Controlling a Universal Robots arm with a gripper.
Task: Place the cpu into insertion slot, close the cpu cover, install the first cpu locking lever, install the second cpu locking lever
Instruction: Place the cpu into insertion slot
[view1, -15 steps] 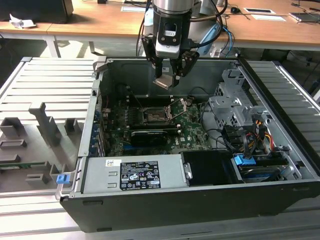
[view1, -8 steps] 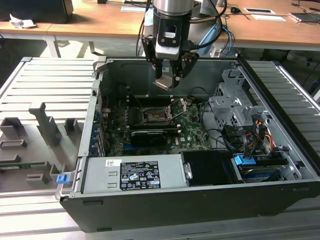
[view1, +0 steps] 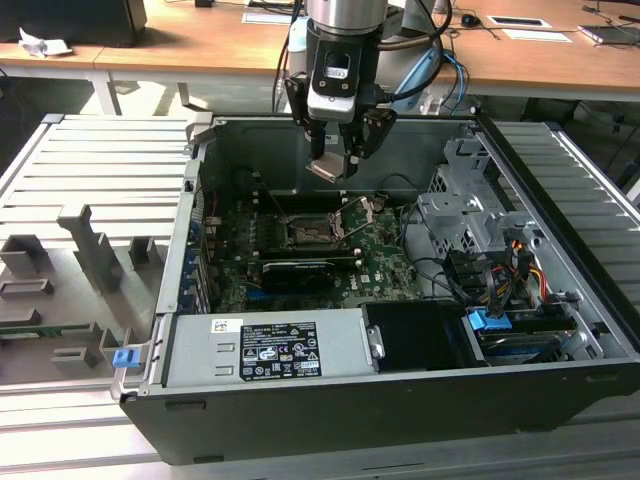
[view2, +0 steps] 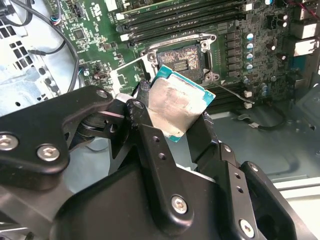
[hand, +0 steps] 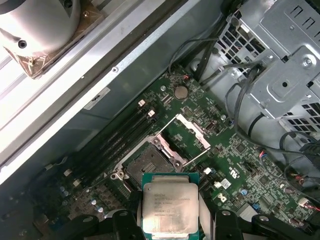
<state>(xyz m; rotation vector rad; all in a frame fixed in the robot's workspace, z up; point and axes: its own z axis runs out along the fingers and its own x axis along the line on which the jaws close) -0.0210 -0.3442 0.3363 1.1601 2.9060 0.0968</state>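
My gripper (view1: 338, 160) hangs above the open computer case, shut on the cpu (view1: 326, 168), a small silver-faced square chip with a green edge. In both wrist views the cpu (view2: 180, 105) (hand: 167, 200) sits tilted between the black fingers (view2: 145, 130), up in the air and short of the board. The insertion slot (view1: 310, 232) (view2: 181, 60) (hand: 147, 162) lies below it on the green board, dark centre uncovered. The cpu cover (hand: 192, 131), a silver frame, is swung open beside the slot. A thin locking lever (view2: 232, 92) sticks out next to the slot.
A grey power supply box (view1: 270, 345) fills the case's near side. A metal drive cage (view1: 470, 215) with cable bundles (view1: 500, 270) stands at the exterior view's right. Long black memory slots (hand: 115, 145) run beside the socket. A grey fixture tray (view1: 90, 250) lies outside the case.
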